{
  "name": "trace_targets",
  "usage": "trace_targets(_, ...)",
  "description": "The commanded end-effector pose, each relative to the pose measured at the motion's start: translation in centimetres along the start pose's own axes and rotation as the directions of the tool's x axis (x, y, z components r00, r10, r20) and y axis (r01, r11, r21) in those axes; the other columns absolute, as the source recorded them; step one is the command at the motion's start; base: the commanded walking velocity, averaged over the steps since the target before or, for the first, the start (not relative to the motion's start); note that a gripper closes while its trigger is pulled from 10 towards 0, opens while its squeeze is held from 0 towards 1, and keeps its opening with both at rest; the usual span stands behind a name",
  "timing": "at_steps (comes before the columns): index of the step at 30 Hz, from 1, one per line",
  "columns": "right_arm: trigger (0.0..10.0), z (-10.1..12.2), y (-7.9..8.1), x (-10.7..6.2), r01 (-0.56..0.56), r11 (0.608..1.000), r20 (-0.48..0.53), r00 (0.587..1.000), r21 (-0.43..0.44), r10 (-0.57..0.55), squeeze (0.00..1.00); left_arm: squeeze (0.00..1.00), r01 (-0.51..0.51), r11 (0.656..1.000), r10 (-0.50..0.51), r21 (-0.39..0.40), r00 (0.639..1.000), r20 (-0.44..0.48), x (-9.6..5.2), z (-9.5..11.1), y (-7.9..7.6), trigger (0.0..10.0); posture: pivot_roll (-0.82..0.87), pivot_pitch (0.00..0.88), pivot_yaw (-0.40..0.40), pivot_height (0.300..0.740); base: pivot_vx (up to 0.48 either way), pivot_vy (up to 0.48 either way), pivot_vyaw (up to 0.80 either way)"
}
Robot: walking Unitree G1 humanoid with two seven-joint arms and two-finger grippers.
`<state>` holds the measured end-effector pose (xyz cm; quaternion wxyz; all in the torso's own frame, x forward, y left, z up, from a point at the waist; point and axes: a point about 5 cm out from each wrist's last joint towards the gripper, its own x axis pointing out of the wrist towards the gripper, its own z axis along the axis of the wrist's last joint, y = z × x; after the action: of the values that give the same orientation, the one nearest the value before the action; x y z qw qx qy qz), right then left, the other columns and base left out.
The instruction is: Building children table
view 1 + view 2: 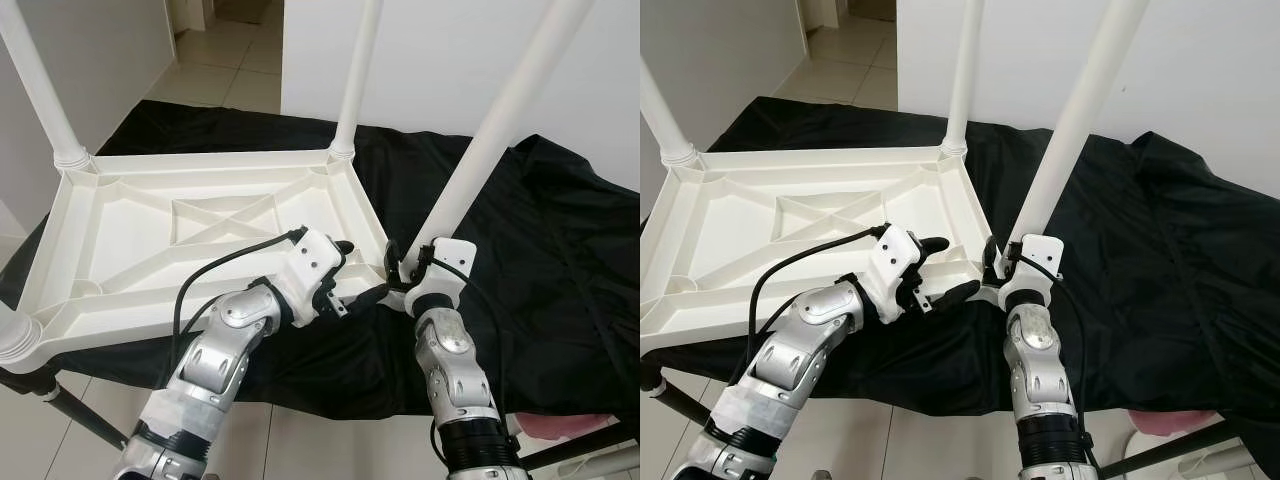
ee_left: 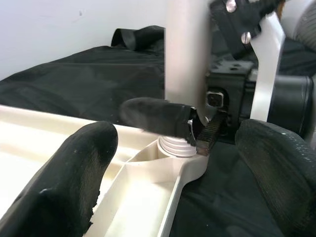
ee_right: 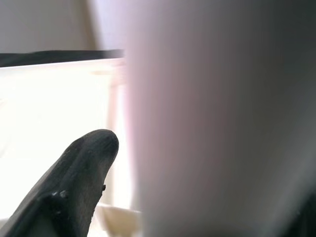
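On the black cloth (image 1: 520, 250), your white table top (image 1: 130, 250) lies upside down, legs up.
Your right gripper (image 1: 395, 268) is open round the near-right leg (image 1: 490, 130) just above its corner socket. Your left gripper (image 1: 355, 272), fingers (image 2: 74, 173) spread apart, hovers beside that same corner, holding nothing.

The upturned white plastic tabletop (image 1: 200, 235) lies on the black cloth (image 1: 520, 260) in the left half of the frame, the cloth spreading on to the right. Four white plastic legs rise from its corners: upper left (image 1: 40, 90), upper centre (image 1: 358, 75), lower left (image 1: 15, 335), and centre right (image 1: 500, 120).
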<state>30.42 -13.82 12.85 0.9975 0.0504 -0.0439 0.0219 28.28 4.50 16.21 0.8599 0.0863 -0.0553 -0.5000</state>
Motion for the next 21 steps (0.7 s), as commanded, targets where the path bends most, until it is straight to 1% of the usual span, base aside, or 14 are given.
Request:
trace_targets(1,10.0,0.3,0.4,0.1,-0.077,0.997,0.015,0.997,0.008,0.077,0.00,0.00,0.011,1.000,-0.011,0.024,1.000,-0.024,0.4,-0.3,-0.2,10.0,0.03,0.000,-0.088,0.740,0.000,0.000,0.00)
trace_targets(2,10.0,0.3,0.4,0.1,-0.077,0.997,0.015,0.997,0.008,0.077,0.00,0.00,0.011,1.000,-0.011,0.024,1.000,-0.024,0.4,-0.3,-0.2,10.0,0.03,0.000,-0.088,0.740,0.000,0.000,0.00)
trace_targets(5,10.0,1.0,-1.0,0.3,-0.269,0.962,0.008,0.963,-0.039,0.269,0.00,0.00,0.070,0.997,-0.071,-0.022,0.997,-0.037,0.5,-0.7,-1.0,10.0,0.02,0.000,-0.074,0.740,0.000,0.000,0.00)
trace_targets(6,10.0,1.1,-1.6,0.4,-0.305,0.950,0.000,0.952,-0.058,0.306,0.00,0.00,0.082,0.996,-0.083,-0.028,0.996,-0.039,0.6,-0.7,-1.2,10.0,0.02,0.000,-0.074,0.740,0.000,0.000,0.00)
trace_targets(7,10.0,1.1,-1.6,0.4,-0.305,0.950,0.000,0.952,-0.058,0.306,0.00,0.00,0.082,0.996,-0.083,-0.028,0.996,-0.039,0.6,-0.7,-1.2,10.0,0.02,0.000,-0.074,0.740,0.000,0.000,0.00)
trace_targets(8,10.0,1.2,-2.4,0.5,-0.363,0.929,-0.019,0.932,-0.076,0.363,0.00,0.00,0.101,0.994,-0.102,-0.050,0.994,-0.023,0.9,-0.5,-1.6,10.0,0.02,0.000,-0.074,0.740,0.000,0.000,0.00)
trace_targets(10,10.0,1.2,-2.8,0.5,-0.388,0.918,-0.024,0.922,-0.081,0.387,0.00,0.00,0.109,0.992,-0.110,-0.061,0.994,-0.010,1.1,-0.3,-1.7,10.0,0.02,0.000,-0.074,0.740,0.000,0.000,0.00)
trace_targets(12,10.0,1.0,-3.1,0.6,-0.434,0.893,-0.056,0.901,-0.116,0.430,0.00,0.00,0.118,0.992,-0.119,-0.047,0.993,-0.017,1.3,-0.3,-1.8,10.0,0.02,0.000,-0.069,0.740,0.000,0.000,0.00)
trace_targets(14,10.0,0.9,-3.2,0.7,-0.448,0.885,-0.067,0.894,-0.126,0.442,0.00,0.00,0.120,0.992,-0.121,-0.043,0.992,-0.019,1.4,-0.3,-1.8,10.0,0.02,0.000,-0.069,0.740,0.000,0.000,0.00)
trace_targets(15,8.5,0.7,-3.3,0.8,-0.474,0.871,-0.089,0.880,-0.129,0.466,0.00,0.00,0.122,0.992,-0.123,-0.039,0.992,-0.022,1.5,-0.3,-1.8,10.0,0.02,0.000,-0.064,0.740,0.000,0.000,0.00)
trace_targets(17,8.5,0.6,-3.3,0.9,-0.491,0.862,-0.101,0.871,-0.127,0.482,0.00,0.00,0.123,0.992,-0.124,-0.037,0.992,-0.023,1.5,-0.3,-1.8,10.0,0.02,0.000,-0.064,0.740,0.000,0.000,0.00)
trace_targets(19,4.4,0.4,-3.6,1.2,-0.527,0.837,-0.140,0.848,-0.143,0.510,0.00,0.00,0.129,0.992,-0.130,-0.016,0.991,-0.034,1.6,-0.4,-1.7,10.0,0.02,0.000,-0.061,0.740,0.000,0.000,0.00)
trace_targets(20,4.4,0.3,-3.7,1.3,-0.529,0.836,-0.146,0.847,-0.144,0.511,0.00,0.00,0.131,0.991,-0.131,-0.011,0.991,-0.037,1.6,-0.4,-1.7,10.0,0.02,0.000,-0.061,0.740,0.000,0.000,0.00)
trace_targets(21,1.6,0.3,-3.9,1.5,-0.532,0.834,-0.153,0.845,-0.145,0.512,0.00,0.00,0.131,0.991,-0.131,-0.007,0.991,-0.039,1.7,-0.4,-1.7,10.0,0.02,0.000,-0.061,0.740,0.000,0.000,0.00)
